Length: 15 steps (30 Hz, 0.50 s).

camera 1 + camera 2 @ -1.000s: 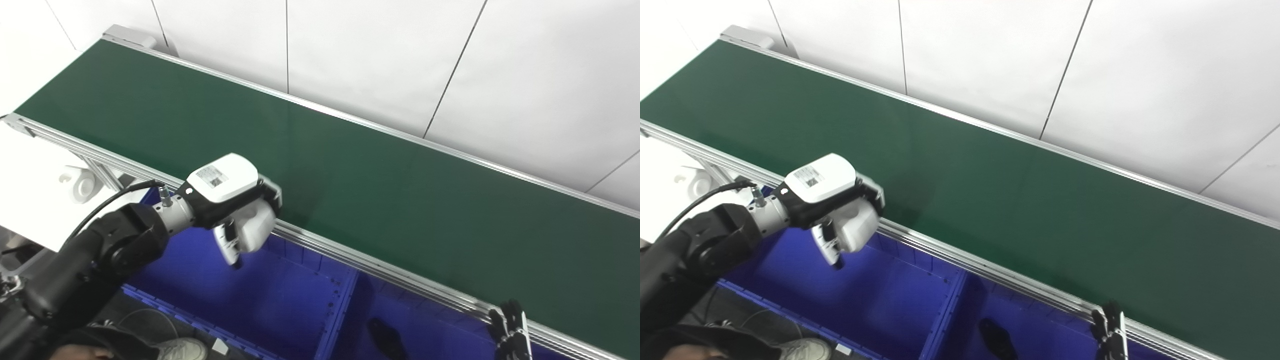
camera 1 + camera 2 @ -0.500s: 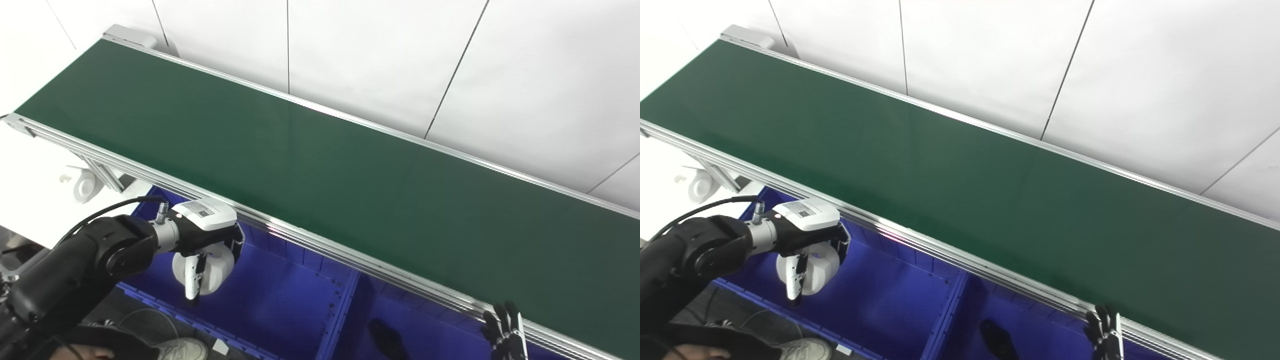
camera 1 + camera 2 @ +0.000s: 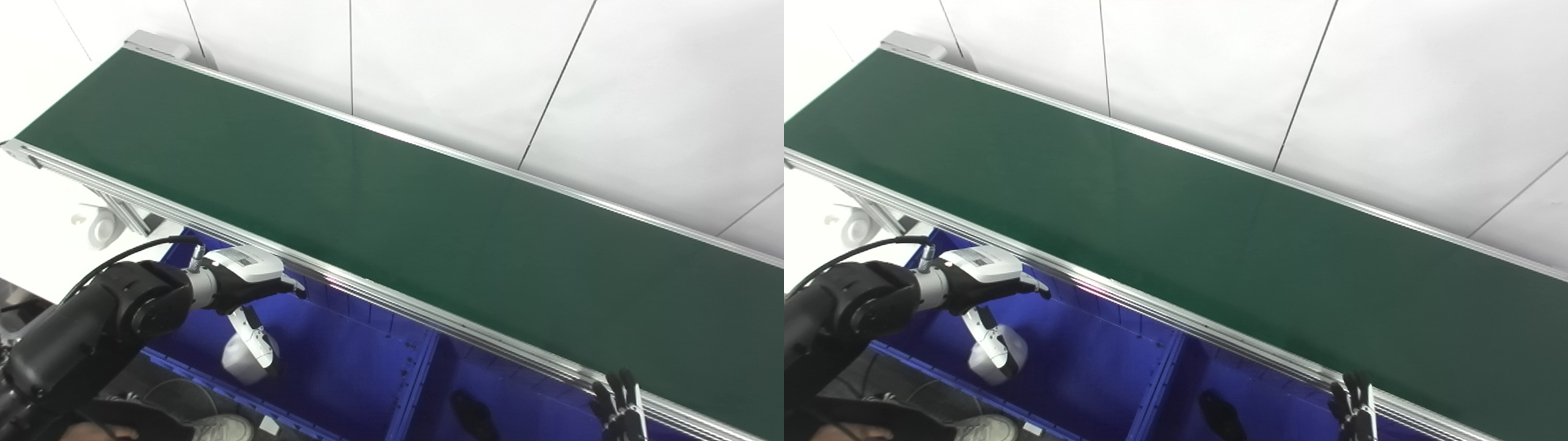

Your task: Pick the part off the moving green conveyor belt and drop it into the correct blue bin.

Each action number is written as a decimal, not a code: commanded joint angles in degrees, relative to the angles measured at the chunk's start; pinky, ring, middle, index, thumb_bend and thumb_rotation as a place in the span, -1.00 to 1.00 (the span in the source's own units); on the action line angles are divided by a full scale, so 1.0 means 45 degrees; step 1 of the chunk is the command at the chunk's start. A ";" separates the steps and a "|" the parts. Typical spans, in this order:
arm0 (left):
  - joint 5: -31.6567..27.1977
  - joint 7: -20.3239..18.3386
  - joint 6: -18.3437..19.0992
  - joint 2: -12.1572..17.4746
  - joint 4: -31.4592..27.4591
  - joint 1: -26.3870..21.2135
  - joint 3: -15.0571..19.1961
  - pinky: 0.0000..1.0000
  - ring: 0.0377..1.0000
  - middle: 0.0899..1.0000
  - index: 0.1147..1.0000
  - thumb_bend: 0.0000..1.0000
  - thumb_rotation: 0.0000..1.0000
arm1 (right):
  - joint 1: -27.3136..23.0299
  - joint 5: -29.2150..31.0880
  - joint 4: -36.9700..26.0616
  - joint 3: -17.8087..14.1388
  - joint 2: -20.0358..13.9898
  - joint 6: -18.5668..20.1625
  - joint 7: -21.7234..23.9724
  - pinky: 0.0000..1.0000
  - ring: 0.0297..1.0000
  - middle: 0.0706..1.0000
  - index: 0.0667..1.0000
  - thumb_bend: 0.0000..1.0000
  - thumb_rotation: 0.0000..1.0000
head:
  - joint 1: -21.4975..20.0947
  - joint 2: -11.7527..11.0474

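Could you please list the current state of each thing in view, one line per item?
Green conveyor belt: bare, no part on the visible stretch.
White part: in the left blue bin, below the left hand, apparently released.
Left hand: open over the bin, fingers extended, holding nothing.
Left blue bin: holds the white part.
Right blue bin: holds a dark part.
Right hand: low at the belt's near rail, mostly out of frame; open or shut unclear.

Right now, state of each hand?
Left hand: open, over the blue bin; white part lies released below it.
Right hand: only fingertips in view; cannot tell.
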 commanded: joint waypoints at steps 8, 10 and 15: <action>-0.5799 -0.0907 0.2521 -0.0140 -0.2321 -0.0006 0.2036 0.55 0.78 0.79 0.77 1.00 0.30 | 0.0168 -0.0158 -0.0496 0.0018 0.0117 -0.0657 0.0134 0.83 0.87 0.95 1.00 0.63 0.90 | -0.0489 0.0085; -0.8104 -0.0965 0.3012 -0.0289 -0.2344 0.0091 0.2740 0.54 0.80 0.83 0.82 0.99 0.36 | 0.0185 -0.0305 -0.0527 0.0063 0.0189 -0.0641 0.0092 0.82 0.87 0.95 1.00 0.63 0.90 | -0.0823 0.0137; -1.2756 -0.0554 0.4048 -0.1301 -0.2684 0.0621 0.4419 0.64 0.77 0.81 0.86 0.96 0.40 | 0.0193 -0.0574 -0.0657 0.0239 0.0498 -0.0534 0.0003 0.82 0.86 0.92 1.00 0.56 0.86 | -0.1691 0.0265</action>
